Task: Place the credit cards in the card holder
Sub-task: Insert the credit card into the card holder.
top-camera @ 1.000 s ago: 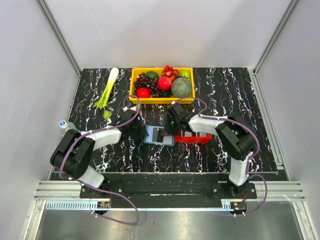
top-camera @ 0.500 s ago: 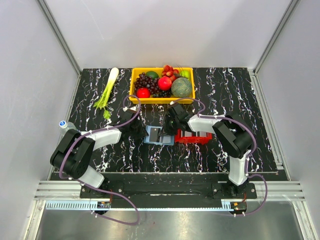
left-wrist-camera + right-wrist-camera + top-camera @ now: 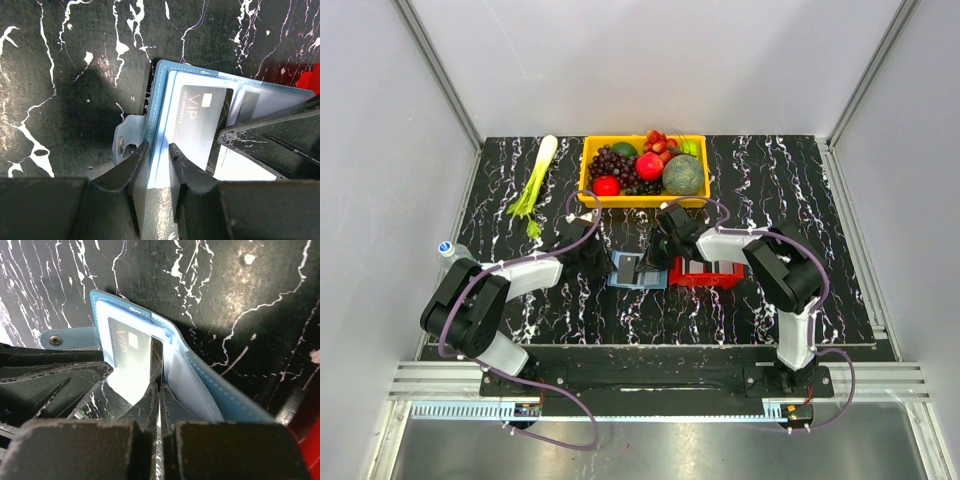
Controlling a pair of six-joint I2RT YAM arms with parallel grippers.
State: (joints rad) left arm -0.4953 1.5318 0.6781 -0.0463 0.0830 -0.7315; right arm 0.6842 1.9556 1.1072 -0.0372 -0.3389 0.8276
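The blue card holder (image 3: pixel 642 275) lies open between my two grippers, with its paler clear pockets facing up. My left gripper (image 3: pixel 604 262) is shut on the holder's left edge (image 3: pixel 159 125), next to the snap tab (image 3: pixel 122 145). My right gripper (image 3: pixel 657 254) is shut on a dark VIP credit card (image 3: pixel 200 117). The card stands in the holder's left clear pocket, and it also shows in the right wrist view (image 3: pixel 131 347). The holder's other half (image 3: pixel 210 385) curves up beside my right gripper's fingers (image 3: pixel 150 405). Pale cards (image 3: pixel 708 266) lie in the red tray.
The red tray (image 3: pixel 712 282) sits right of the holder, under my right arm. A yellow basket (image 3: pixel 640 201) of fruit stands behind. A leek (image 3: pixel 535 185) lies at the back left. A bottle (image 3: pixel 448 250) lies at the table's left edge.
My right gripper has edged left with the card. The holder still looks open and about as wide from above. My left gripper has stayed where it was.
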